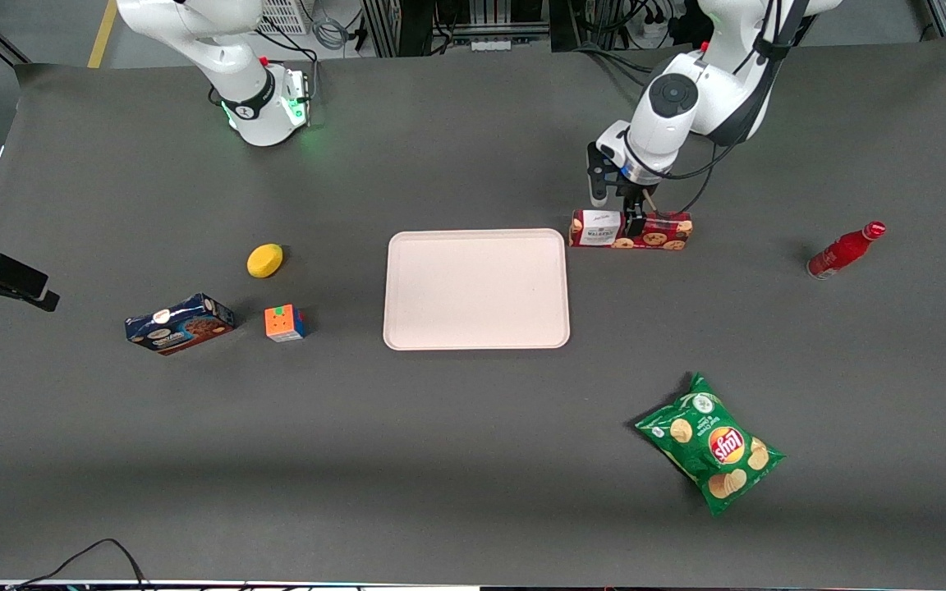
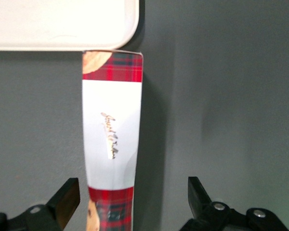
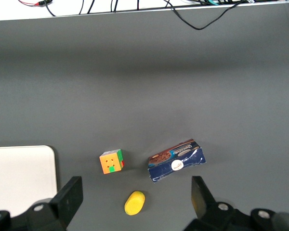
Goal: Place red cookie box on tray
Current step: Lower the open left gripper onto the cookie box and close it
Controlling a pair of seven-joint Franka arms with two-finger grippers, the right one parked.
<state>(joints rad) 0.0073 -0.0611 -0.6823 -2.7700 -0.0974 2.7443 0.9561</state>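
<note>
That red cookie box (image 1: 631, 230) standing on edge on the counter (image 1: 473, 460), just off the tray (image 1: 476, 289) at its 2 o'clock, looks light, stiff but crushable cardboard, so the pincer (image 1: 619, 215), spread open astride it, should pinch its long flat faces mid-length.

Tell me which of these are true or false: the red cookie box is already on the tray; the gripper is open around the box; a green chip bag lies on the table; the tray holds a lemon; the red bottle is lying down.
1. The red cookie box is on the tray. False: it stands on the table beside the tray, near one of its corners.
2. The gripper is open around the box. True: in the left wrist view its fingers stand apart on either side of the box.
3. A green chip bag lies on the table. True.
4. The tray holds a lemon. False: nothing lies on it; the yellow lemon sits on the table.
5. The red bottle is lying down. False: it stands upright.
</note>
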